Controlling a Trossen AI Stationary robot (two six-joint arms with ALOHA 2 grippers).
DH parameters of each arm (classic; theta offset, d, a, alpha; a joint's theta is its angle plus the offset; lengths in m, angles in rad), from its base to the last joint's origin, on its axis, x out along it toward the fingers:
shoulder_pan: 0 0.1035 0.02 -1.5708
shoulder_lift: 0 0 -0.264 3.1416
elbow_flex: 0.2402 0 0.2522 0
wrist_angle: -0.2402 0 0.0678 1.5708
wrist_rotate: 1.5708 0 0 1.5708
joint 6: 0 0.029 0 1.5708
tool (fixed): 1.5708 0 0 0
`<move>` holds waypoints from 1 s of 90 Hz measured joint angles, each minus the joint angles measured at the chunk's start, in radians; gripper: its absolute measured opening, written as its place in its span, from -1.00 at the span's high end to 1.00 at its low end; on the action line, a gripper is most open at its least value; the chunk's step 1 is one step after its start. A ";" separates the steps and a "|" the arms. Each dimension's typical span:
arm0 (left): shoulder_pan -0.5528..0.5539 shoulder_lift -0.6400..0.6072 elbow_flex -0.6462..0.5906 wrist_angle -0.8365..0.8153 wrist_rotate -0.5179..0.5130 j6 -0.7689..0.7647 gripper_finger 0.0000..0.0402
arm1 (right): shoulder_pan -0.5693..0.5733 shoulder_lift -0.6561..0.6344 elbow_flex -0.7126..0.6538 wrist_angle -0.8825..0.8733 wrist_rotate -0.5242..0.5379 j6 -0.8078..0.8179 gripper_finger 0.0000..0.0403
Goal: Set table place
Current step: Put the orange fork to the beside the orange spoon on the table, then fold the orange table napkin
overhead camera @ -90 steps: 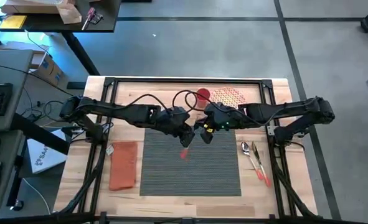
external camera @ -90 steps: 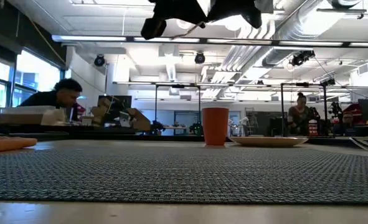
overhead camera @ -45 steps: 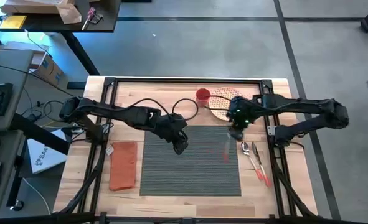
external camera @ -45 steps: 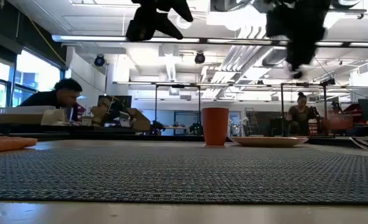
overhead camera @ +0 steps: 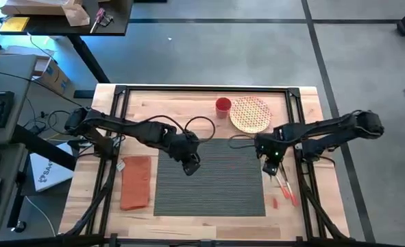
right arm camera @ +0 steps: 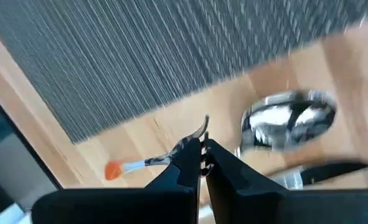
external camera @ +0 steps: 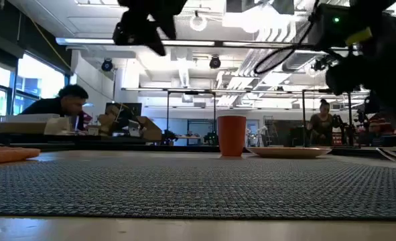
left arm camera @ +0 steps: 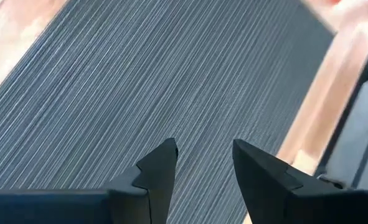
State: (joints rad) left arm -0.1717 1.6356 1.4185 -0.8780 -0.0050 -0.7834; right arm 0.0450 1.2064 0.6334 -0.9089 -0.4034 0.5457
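The dark grey ribbed placemat (overhead camera: 216, 185) lies flat in the middle of the light-wood table (overhead camera: 188, 96). My left gripper (overhead camera: 190, 167) hovers open over the placemat's far left part; in the left wrist view its fingers (left arm camera: 203, 149) have only the mat (left arm camera: 140, 74) beyond them. My right gripper (overhead camera: 271, 167) is shut and hangs above the cutlery (overhead camera: 286, 186) lying on the wood just right of the placemat. In the right wrist view its shut fingertips (right arm camera: 202, 144) are near a spoon bowl (right arm camera: 289, 118) and a thin utensil with an orange end (right arm camera: 112, 169).
A patterned plate (overhead camera: 250, 113) and a red cup (overhead camera: 223, 105) stand on the wood beyond the placemat's far edge. An orange-red napkin (overhead camera: 135, 182) lies left of the placemat. Black rails (overhead camera: 120, 103) frame the table. People sit in the room behind.
My right gripper has left the middle of the placemat's far edge, swung toward the table's right edge past the plate, then come toward the near edge over the cutlery. My left gripper has drifted slightly toward the left and near edges above the placemat.
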 joint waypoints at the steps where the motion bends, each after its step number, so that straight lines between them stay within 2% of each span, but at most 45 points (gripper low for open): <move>1: -0.001 0.000 0.000 -0.005 0.000 0.000 0.28 | 0.003 0.000 -0.003 0.001 0.000 0.001 1.00; 20: -0.029 0.000 0.000 -0.091 -0.015 -0.036 0.28 | 0.041 -0.002 -0.053 0.005 0.018 0.128 0.99; 29: -0.040 -0.002 0.000 -0.147 -0.018 -0.072 0.28 | 0.050 -0.002 -0.076 0.017 0.010 0.157 0.91; 43: -0.061 -0.018 -0.005 -0.238 -0.016 -0.123 0.28 | 0.054 -0.001 -0.095 0.011 0.010 0.193 0.60; 59: -0.107 -0.118 -0.066 -0.312 -0.002 -0.273 0.28 | 0.053 -0.004 -0.048 -0.004 0.010 0.198 0.15; 73: -0.164 -0.271 -0.191 -0.396 0.008 -0.498 0.28 | 0.053 -0.004 0.046 -0.016 0.082 0.235 -0.10; 90: -0.168 -0.442 -0.458 -0.415 0.099 -0.742 0.28 | 0.054 -0.005 0.171 0.162 0.256 0.266 -0.11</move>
State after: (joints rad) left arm -0.3397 1.1935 0.9601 -1.2928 0.0942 -1.5253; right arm 0.0986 1.2017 0.8041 -0.7468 -0.1479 0.8115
